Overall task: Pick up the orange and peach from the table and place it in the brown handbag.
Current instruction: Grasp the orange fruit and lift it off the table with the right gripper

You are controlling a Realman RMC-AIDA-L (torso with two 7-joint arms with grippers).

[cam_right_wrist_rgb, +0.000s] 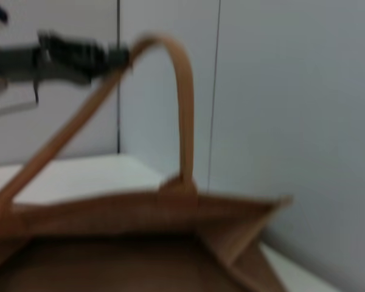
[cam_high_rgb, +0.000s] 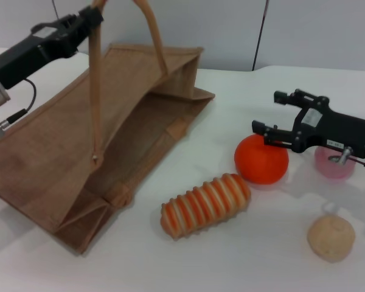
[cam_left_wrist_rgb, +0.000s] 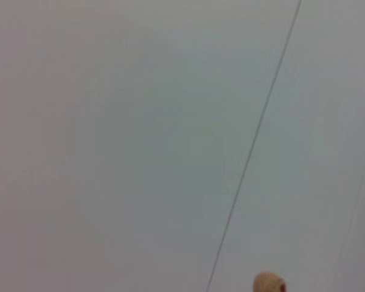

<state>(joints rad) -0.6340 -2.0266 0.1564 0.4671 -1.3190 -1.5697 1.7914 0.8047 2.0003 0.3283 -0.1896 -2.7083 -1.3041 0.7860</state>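
The right gripper (cam_high_rgb: pixel 269 119) is reaching in over the surface (cam_high_rgb: pixel 255 255) with its two black fingers spread apart, the lower one still above the top of the orange (cam_high_rgb: pixel 261 159), which is sitting on the surface near the open mouth of the brown handbag (cam_high_rgb: pixel 55 158). The grasp is not yet made, so the step in hand looks like closing on the orange. To do it well, the gripper probably needs to be coming lower and centring so the fingers are straddling the widest part of the fruit, since a pinch near the knobbed top is likely to be slipping off a round skin. The peach (cam_high_rgb: pixel 334 163) is lying right behind the gripper's wrist, partly hidden, so any sideways shift is risking a nudge. The left gripper (cam_high_rgb: pixel 91 17) is holding one looped handle (cam_high_rgb: pixel 95 91) up, seemingly clamped on it, keeping the handbag tilted open. As far as the head view shows, the handbag's inside is holding nothing. A striped loaf (cam_high_rgb: pixel 205 205) and a tan ball (cam_high_rgb: pixel 331 238) are lying nearby, apart from the handbag.
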